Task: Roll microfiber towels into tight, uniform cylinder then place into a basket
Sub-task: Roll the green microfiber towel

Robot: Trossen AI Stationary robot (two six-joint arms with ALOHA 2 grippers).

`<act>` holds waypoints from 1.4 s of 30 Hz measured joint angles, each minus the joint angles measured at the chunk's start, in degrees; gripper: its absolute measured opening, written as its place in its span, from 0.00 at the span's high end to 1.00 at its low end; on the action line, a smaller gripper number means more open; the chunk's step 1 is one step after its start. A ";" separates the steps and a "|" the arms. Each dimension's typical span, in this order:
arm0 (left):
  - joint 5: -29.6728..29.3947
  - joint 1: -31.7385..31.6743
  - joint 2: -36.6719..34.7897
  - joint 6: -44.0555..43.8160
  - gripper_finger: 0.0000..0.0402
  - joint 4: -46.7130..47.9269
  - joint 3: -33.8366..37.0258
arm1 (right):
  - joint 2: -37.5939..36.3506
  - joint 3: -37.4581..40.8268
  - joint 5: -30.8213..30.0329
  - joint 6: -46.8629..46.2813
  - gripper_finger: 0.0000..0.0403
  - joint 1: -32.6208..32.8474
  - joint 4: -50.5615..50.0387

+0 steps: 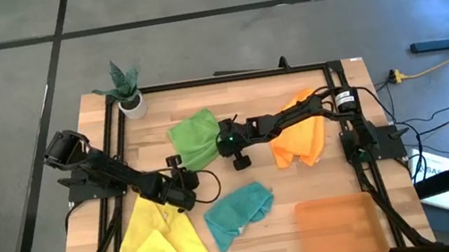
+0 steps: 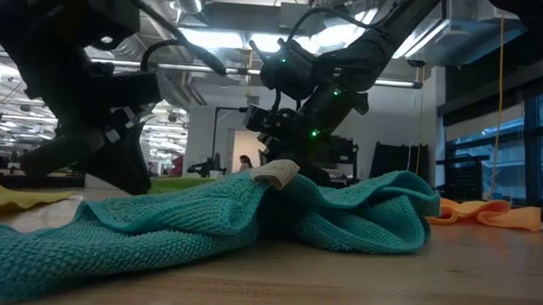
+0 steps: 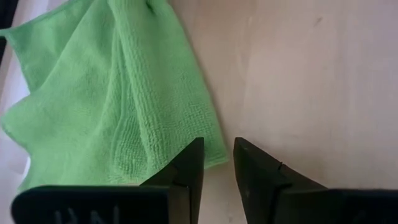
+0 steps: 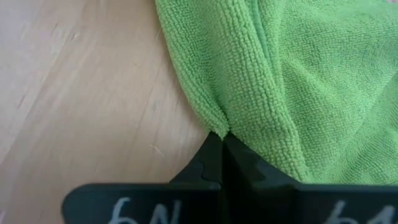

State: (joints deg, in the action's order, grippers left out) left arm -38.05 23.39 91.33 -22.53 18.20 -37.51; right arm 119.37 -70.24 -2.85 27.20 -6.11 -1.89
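The green towel (image 1: 195, 138) lies crumpled on the wooden table, left of centre toward the far side. My right gripper (image 4: 222, 140) is shut on its right edge. My left gripper (image 3: 217, 163) is open just off the green towel's near corner (image 3: 208, 149), with nothing between its fingers. In the high view it (image 1: 187, 186) hangs between the yellow towel (image 1: 163, 240) and the green towel. The orange towel (image 1: 299, 141) lies under my right arm. The translucent orange-brown basket (image 1: 340, 227) stands at the near right. My right gripper pinches the green towel's right edge (image 4: 217, 127) between its two shut fingers, where the hem puckers into them; one layer or several, I cannot tell. The fingers slant down from the table's right side. The towel lies slack on the table.
A small white plant pot (image 1: 130, 103) stands at the table's far left corner. A black frame (image 1: 226, 77) borders the tabletop. In the low view the teal towel (image 2: 251, 224) fills the foreground. Bare wood shows between the green and teal towels.
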 joint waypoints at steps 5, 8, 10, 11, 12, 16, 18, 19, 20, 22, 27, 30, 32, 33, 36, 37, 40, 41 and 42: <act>-0.43 -0.65 0.00 -0.80 0.80 -2.79 1.78 | -0.02 0.00 0.02 0.00 1.00 0.00 0.00; -0.45 -1.51 0.00 -0.82 0.80 -4.76 3.08 | -0.02 -0.24 0.02 -0.11 1.00 0.00 -0.33; -0.55 -1.79 -0.04 -0.82 0.80 -5.49 3.73 | -0.02 -0.89 0.09 -0.35 1.00 0.00 -1.59; -0.68 -1.83 -0.10 -0.85 0.80 -6.01 4.10 | -0.02 -1.28 0.14 -0.63 1.00 0.00 -2.35; -0.78 -1.89 -0.11 -0.88 0.80 -6.40 4.37 | -0.02 -1.82 0.15 -1.25 1.00 0.00 -3.32; -0.83 -1.94 -0.20 -1.39 0.80 -7.07 4.95 | -0.02 -3.45 0.17 -1.75 0.99 0.00 -6.16; -0.85 -1.94 -0.22 -2.39 0.80 -7.11 5.16 | -0.02 -4.07 0.17 -2.36 0.99 0.00 -7.05; -0.85 -2.01 -0.22 -2.81 0.80 -7.11 5.23 | -0.02 -4.22 0.17 -2.81 0.99 0.00 -7.24; -0.82 -2.14 -0.22 -2.87 0.81 -7.11 5.28 | -0.02 -4.39 0.26 -2.97 1.00 0.00 -7.52; -0.53 -2.44 -0.22 -3.10 0.83 -7.18 5.34 | -0.02 -4.52 1.71 -3.02 1.00 0.00 -7.69; 0.51 -3.19 -0.17 -4.09 0.97 -7.18 5.37 | -0.02 -4.56 4.05 -4.26 1.00 0.00 -7.63; 0.68 -3.21 -0.17 -4.08 0.99 -7.09 5.41 | -0.02 -4.59 4.07 -4.63 0.99 -0.01 -7.71; 0.94 -3.21 -0.17 -4.08 0.99 -7.00 5.41 | -0.02 -4.61 4.07 -4.72 0.99 -0.04 -8.05; 1.37 -3.25 -0.22 -4.14 1.00 -6.83 5.28 | -0.02 -4.61 4.09 -4.83 0.99 -0.04 -8.45; 4.24 -3.47 -0.61 -4.16 1.00 -5.79 4.13 | -0.02 -4.69 4.10 -5.54 0.99 -0.04 -10.56; 5.33 -3.49 -0.76 -4.18 1.00 -4.99 3.51 | -0.07 -4.76 4.12 -5.73 0.99 -0.04 -11.34; 10.98 -3.37 -1.37 -4.55 1.00 -1.82 0.59 | -0.18 -4.90 5.16 -5.77 0.99 0.05 -13.54; 12.10 -3.51 -1.47 -4.83 1.00 -0.40 -0.49 | -0.26 -4.90 6.34 -5.77 0.99 0.07 -14.14; 13.27 -3.74 -1.62 -5.33 1.00 0.80 -1.49 | -0.31 -4.90 7.78 -5.75 0.99 0.07 -14.58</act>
State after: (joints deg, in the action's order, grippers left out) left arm -24.78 19.65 89.71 -27.87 19.00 -38.99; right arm 119.07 -75.13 4.93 21.45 -6.04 -16.48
